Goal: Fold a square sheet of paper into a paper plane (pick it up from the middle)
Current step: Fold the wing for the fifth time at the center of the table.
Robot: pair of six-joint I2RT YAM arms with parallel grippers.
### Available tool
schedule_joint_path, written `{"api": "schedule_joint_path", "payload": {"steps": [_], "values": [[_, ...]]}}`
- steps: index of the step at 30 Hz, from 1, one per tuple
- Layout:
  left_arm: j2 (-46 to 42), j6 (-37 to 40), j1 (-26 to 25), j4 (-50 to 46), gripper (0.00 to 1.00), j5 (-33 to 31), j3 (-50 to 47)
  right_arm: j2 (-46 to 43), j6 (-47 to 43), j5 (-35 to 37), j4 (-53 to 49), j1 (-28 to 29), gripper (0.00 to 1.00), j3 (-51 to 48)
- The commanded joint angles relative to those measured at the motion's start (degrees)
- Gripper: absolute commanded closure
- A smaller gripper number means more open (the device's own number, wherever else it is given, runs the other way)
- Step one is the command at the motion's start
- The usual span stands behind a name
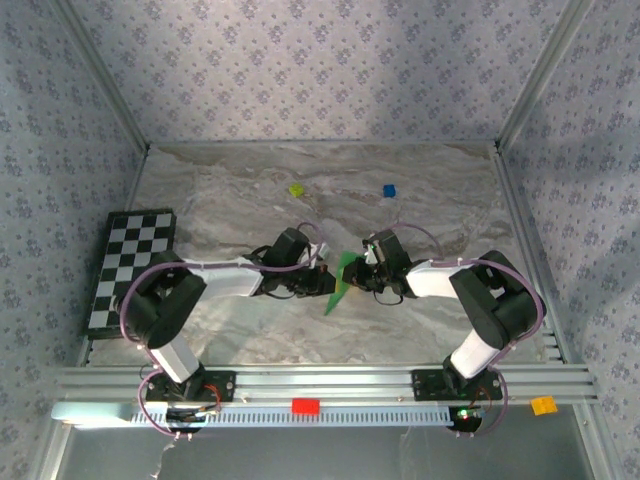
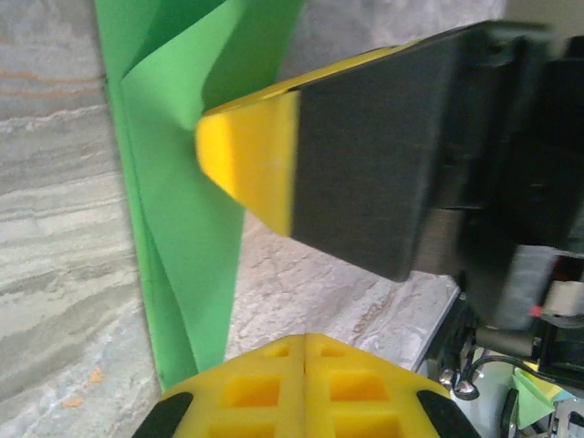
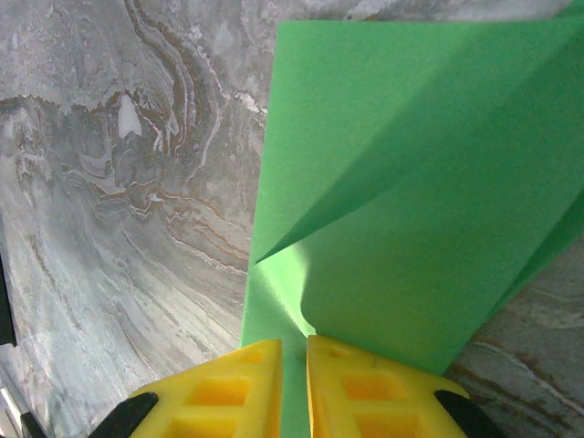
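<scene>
The square sheet of paper (image 1: pixel 342 278) is bright green and folded into a narrow, pointed dart shape like a paper plane. It lies on the marble table, mid-table between the two arms. My right gripper (image 3: pixel 294 347) is slightly open at its edge, with green paper (image 3: pixel 420 182) running between the yellow fingers. In the top view the right gripper (image 1: pixel 368 268) is at the paper's right side. My left gripper (image 2: pixel 304 339) is shut, its fingers pressed together with nothing between them. The paper (image 2: pixel 173 182) lies just right of it, touched by the right gripper's fingertip (image 2: pixel 251 160). The left gripper (image 1: pixel 325 283) is beside the paper's left edge.
A black-and-white checkerboard (image 1: pixel 130 265) lies at the table's left edge. A small yellow-green block (image 1: pixel 296 189) and a blue block (image 1: pixel 389 190) sit at the back. A red block (image 1: pixel 305 405) and an orange block (image 1: pixel 543 404) rest on the front rail. Patterned walls enclose the table.
</scene>
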Motion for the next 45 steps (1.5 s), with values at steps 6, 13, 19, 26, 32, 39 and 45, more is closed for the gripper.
{"api": "schedule_joint_path", "payload": {"steps": [6, 13, 19, 26, 32, 39, 45], "values": [[4.01, 0.02, -1.31, 2.73, 0.96, 1.71, 1.98, 3.42, 0.57, 2.38, -4.64, -0.18, 0.83, -1.03], [5.09, 2.41, -2.47, -0.25, 0.95, 0.35, 0.86, 3.61, 0.78, 2.79, -4.31, -0.13, 0.83, -1.82], [4.65, 2.44, -3.22, -0.48, 0.95, -1.1, -3.82, 3.7, 0.63, 3.12, -4.72, -0.14, 0.83, -1.92], [0.93, 2.05, -3.54, -1.4, 0.94, -3.06, -8.48, 3.93, 0.55, 3.3, -4.81, -0.16, 0.83, -2.09], [-4.4, 2.63, -3.97, -4.27, 0.94, -2.84, -11.14, 3.85, 0.5, 3.32, -4.75, -0.22, 0.83, -2.35], [-13.71, 1.35, -3.64, -4.86, 0.96, -6.69, -10.88, 3.69, 1.27, 2.44, -3.67, -0.26, 0.83, -2.25], [-8.94, 1.33, -1.51, -3.28, 0.98, -5.69, -2.72, 3.21, 1.41, 2.13, -3.93, -0.31, 0.83, -2.09]]}}
